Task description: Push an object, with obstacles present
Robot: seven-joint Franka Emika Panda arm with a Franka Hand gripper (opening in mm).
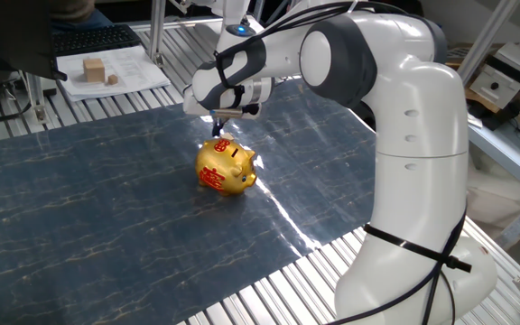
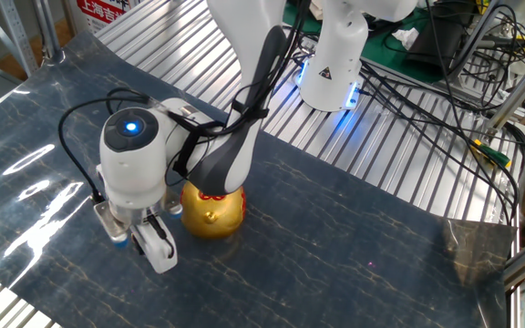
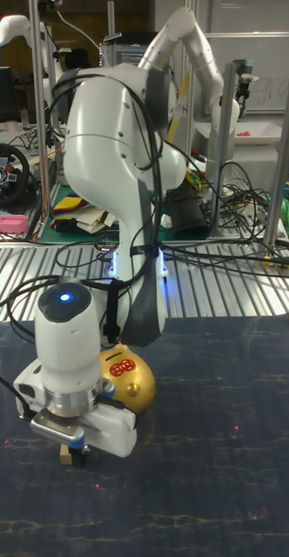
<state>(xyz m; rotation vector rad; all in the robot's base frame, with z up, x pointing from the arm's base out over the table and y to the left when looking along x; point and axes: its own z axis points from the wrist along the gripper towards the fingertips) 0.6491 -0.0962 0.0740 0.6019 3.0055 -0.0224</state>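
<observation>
A: Where is the little cube?

B: Only the tall fixed view shows it. A tiny light-tan cube [image 3: 66, 455] peeks out under the claw [image 3: 77, 450] at the lower left of the picture, down on the dark worktop [image 3: 223, 470]. It looks plain and far smaller than the gold pig [image 3: 131, 383].

A: Is the claw pinching it?

B: No. The fingers are pressed together.

A: What about the other pictures?

B: In one fixed view the claw [image 1: 217, 129] is down behind the pig [image 1: 227, 168], and the cube is hidden. That view shows the pig's red marks and coin slot, and pale wooden blocks [image 1: 93, 69] on white paper [image 1: 134, 72] in the upper left. In the other fixed view the claw [image 2: 144, 246] sits just left of the pig [image 2: 212, 211], and the arm covers the pig's top.
</observation>
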